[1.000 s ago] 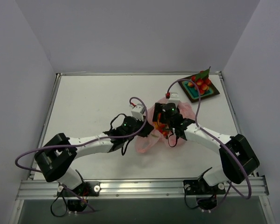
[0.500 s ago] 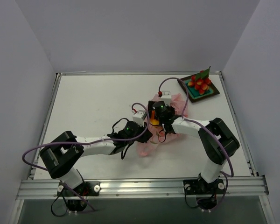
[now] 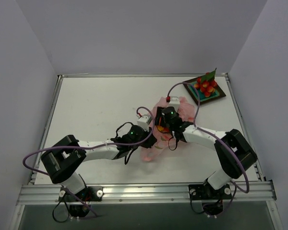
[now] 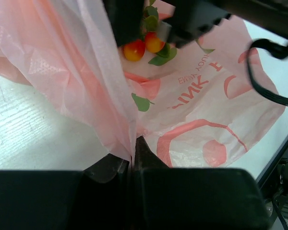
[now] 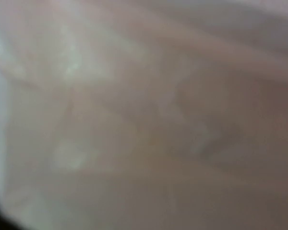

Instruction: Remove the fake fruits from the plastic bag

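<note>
Pink film of the plastic bag (image 4: 197,110) is clamped between the closed fingers of the left gripper (image 4: 133,148), and the fake fruits (image 4: 144,46) lie inside, just to the far side, right beneath the nearer right gripper (image 4: 156,28), open or closed: cannot tell.

plastic bag (image 4: 197,115), red lettering tilted up to the right, partly creased, "INK" and "YOU" legible

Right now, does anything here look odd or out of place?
One thing: the right wrist view is only a pink blur, as film of the plastic bag seemingly fills the lens. The bag is crumpled, but that fits, since the left gripper pinches its film. Nothing looks spilled.
</note>
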Available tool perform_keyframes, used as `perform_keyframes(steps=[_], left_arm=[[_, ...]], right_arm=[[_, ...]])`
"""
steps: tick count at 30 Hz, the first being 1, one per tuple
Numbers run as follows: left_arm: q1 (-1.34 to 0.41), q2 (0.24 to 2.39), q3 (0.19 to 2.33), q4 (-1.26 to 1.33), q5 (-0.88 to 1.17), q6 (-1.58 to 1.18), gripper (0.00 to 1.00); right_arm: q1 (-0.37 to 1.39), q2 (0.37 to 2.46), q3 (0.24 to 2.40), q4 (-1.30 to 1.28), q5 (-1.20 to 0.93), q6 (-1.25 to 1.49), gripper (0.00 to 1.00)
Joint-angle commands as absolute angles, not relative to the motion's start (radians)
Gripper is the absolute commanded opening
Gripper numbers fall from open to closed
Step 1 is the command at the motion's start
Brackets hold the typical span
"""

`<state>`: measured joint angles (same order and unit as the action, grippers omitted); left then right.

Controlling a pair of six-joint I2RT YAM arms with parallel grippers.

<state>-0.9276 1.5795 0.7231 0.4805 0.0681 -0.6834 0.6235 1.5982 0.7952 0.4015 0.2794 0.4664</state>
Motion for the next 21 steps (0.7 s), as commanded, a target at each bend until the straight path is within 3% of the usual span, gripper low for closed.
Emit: perform_keyframes(steps=[1,7,12,16,21], left_arm=[[-0.931,1.546,0.761,0.474,0.049,-0.676,0.02],[-0.934,1.545,0.75,0.491,0.048,-0.684,0.02],[-0.934,1.528,0.738,0.491,0.046,-0.68,0.02],[-0.934,1.528,0.738,0.495,0.055,-0.68,0.02],[-0.933,1.519,0.729,0.491,0.049,-0.68,0.02]], right_arm=[[0.627,1.546,0.758,0.41,0.201,0.495,0.61],[0.623,1.689,0.804,0.446,0.14,0.477,0.68],[0.601,1.733,0.827,0.486,0.164,0.474,0.68],[0.597,1.781,0.862,0.498,0.132,0.46,0.82],[0.597,1.755,0.821,0.549,0.144,0.44,0.8]])
